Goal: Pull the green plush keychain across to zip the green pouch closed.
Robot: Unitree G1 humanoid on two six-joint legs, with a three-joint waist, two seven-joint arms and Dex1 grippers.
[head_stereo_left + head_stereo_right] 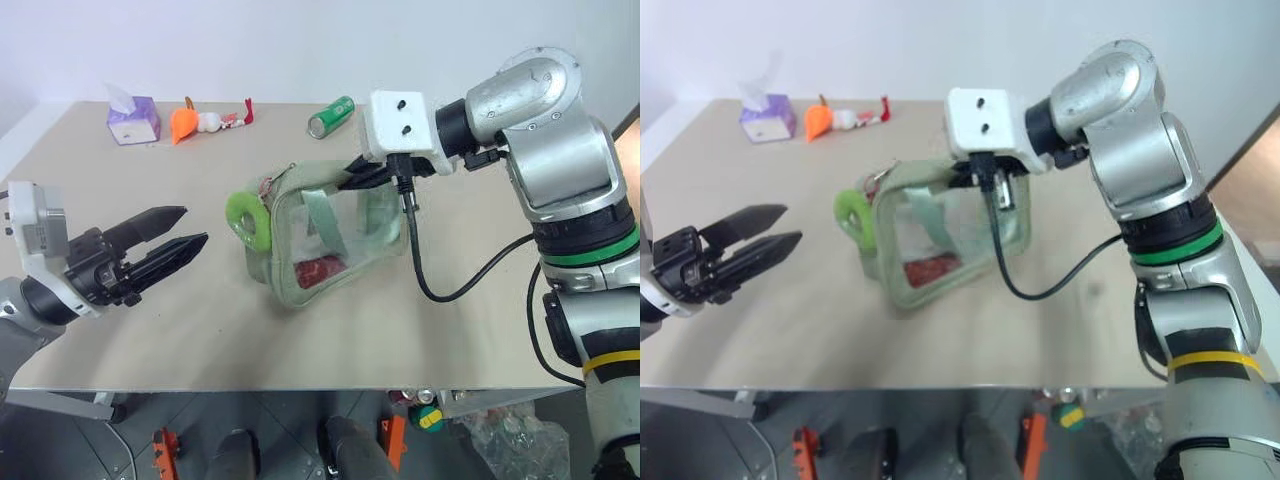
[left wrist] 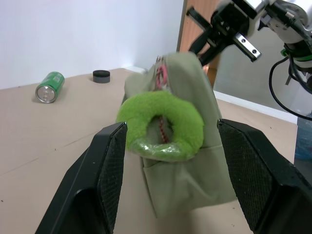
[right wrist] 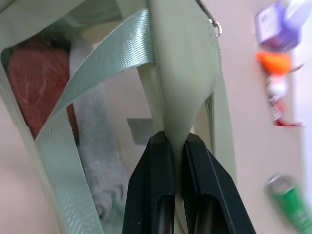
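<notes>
Held up above the beige table (image 1: 480, 300), the green pouch (image 1: 330, 245) sits near the middle in the left eye view, tilted, with red items visible through its clear side panel. The green plush keychain (image 1: 248, 220) hangs at the pouch's end facing the left gripper (image 1: 168, 242), whose fingers are spread apart and empty, pointing toward the keychain with a clear gap between them. The right gripper (image 1: 352, 176) meets the pouch's top edge at the opposite end. At the table's far edge lie a purple tissue box (image 1: 133, 119), an orange toy (image 1: 184, 123) and a green soda can (image 1: 331, 117).

The right eye view shows the same arrangement.

In the left wrist view, the keychain (image 2: 163, 126) appears between the two spread fingers (image 2: 109, 170), ahead of them and not touched; it rests against the pouch's end (image 2: 190, 161). The can (image 2: 49, 87) lies beyond.

In the right wrist view, the right gripper's fingers (image 3: 161, 185) are clamped on a fold of the pouch's fabric (image 3: 180, 92); the strap handle (image 3: 97, 73) arches beside it.
</notes>
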